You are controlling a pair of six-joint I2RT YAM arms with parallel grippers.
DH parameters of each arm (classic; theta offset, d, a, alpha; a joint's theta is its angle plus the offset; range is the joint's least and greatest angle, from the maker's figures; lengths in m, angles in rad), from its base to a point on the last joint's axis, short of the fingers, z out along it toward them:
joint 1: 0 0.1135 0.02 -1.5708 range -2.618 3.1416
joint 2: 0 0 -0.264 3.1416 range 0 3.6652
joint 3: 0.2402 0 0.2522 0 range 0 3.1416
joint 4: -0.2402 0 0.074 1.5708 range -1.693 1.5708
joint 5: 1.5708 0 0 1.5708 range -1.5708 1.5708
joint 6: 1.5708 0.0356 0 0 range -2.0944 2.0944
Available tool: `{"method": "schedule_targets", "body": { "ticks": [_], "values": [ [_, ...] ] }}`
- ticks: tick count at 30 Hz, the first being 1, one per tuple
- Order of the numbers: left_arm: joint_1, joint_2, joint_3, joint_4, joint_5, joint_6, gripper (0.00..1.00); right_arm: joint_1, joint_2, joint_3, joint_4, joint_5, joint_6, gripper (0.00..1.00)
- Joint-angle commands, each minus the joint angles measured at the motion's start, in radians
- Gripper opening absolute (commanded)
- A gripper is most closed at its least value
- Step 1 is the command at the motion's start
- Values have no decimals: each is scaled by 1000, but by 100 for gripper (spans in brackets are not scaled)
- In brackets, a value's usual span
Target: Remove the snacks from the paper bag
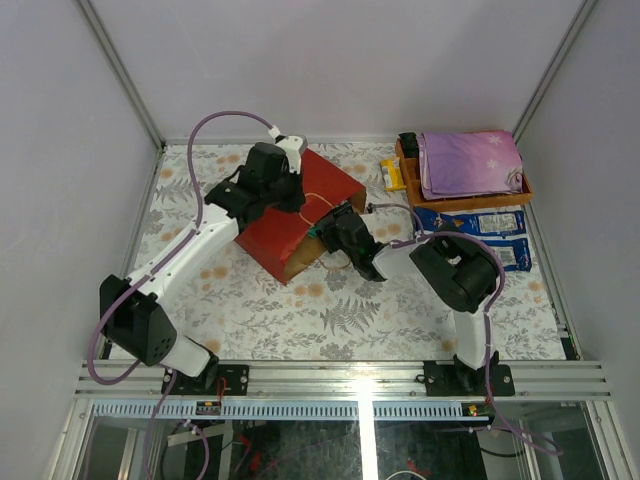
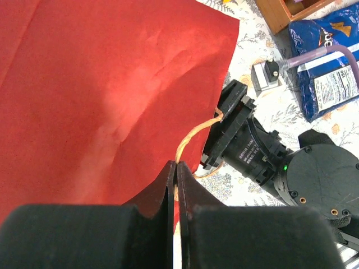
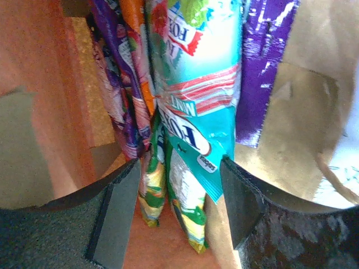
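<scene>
One paper bag (image 1: 335, 185), two blue packs (image 1: 470, 219), one tray (image 1: 472, 204), one cloth (image 1: 468, 162).

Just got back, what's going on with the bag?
The left gripper is shut on the thin handle of the red paper bag. The right gripper is inside the bag's mouth, fingers open either side of a teal FOX'S packet, not yet closed. More packets sit beside it in the bag; two blue packs lie out on the table.
</scene>
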State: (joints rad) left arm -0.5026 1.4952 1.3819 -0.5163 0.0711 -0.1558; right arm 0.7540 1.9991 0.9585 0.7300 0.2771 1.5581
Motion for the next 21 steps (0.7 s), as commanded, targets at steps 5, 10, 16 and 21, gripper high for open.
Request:
{"method": "schedule_targets", "body": {
  "ticks": [5,10,16,21],
  "values": [
    [44,-33,-9,66,26,-27,0,37,-88,-163,95,68,-47,59],
    [60,-37,-12,71,41,-35,0,37,-88,-210,181,43,-54,54],
    [67,-38,-14,76,53,-39,0,36,-33,-133,216,69,-95,54],
    [76,-32,-11,75,76,-43,0,26,51,-23,170,72,-124,54]
  ]
}}
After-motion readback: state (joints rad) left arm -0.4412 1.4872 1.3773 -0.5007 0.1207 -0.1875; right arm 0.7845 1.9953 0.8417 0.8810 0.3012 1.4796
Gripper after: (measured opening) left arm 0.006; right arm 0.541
